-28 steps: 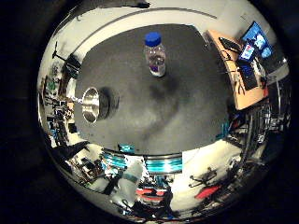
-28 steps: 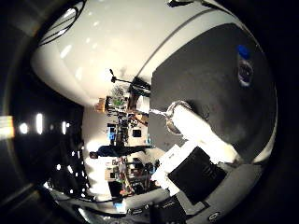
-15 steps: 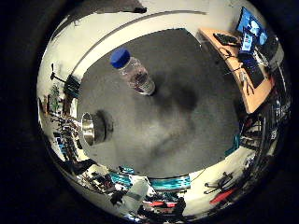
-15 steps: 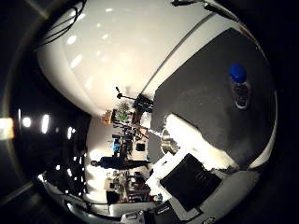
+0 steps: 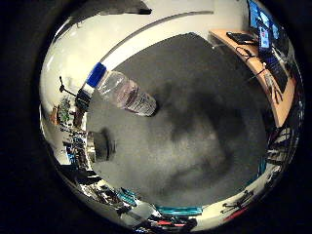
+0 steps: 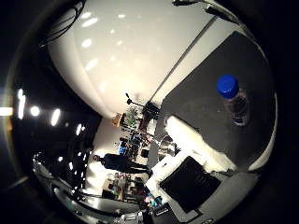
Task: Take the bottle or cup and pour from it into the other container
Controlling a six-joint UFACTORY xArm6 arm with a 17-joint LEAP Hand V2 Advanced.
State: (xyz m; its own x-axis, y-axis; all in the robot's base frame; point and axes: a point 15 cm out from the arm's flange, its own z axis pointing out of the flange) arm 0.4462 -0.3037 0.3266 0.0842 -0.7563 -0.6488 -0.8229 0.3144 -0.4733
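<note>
- You have the bottle (image 5: 124, 92) standing upright on the dark grey table (image 5: 209, 146); it is clear plastic with a blue cap (image 5: 96, 75) and a label band low on its body.
- From the bottle, look toward 7 o'clock across the table in the little finger side view: the metal cup (image 5: 97, 146) sits there, near the table's edge and well apart from the bottle.
- Neither container is touched by anything; bare table lies between them.
- Your hand (image 6: 194, 156) shows only in the thumb side view, as a white finger reaching out over the table with a black block of the hand's body behind it.
- That finger looks straight, not curled, and it holds nothing, so read the hand as spread and empty.
- In the thumb side view the bottle stands at about 1 o'clock from the white finger, apart from it, and a part of the metal cup peeks out just beside the finger's tip.
- A soft dark shadow (image 5: 214, 122) spreads on the table beside the bottle.
- Beyond the table's far edge a wooden desk (image 5: 273, 83) carries monitors and a keyboard.
</note>
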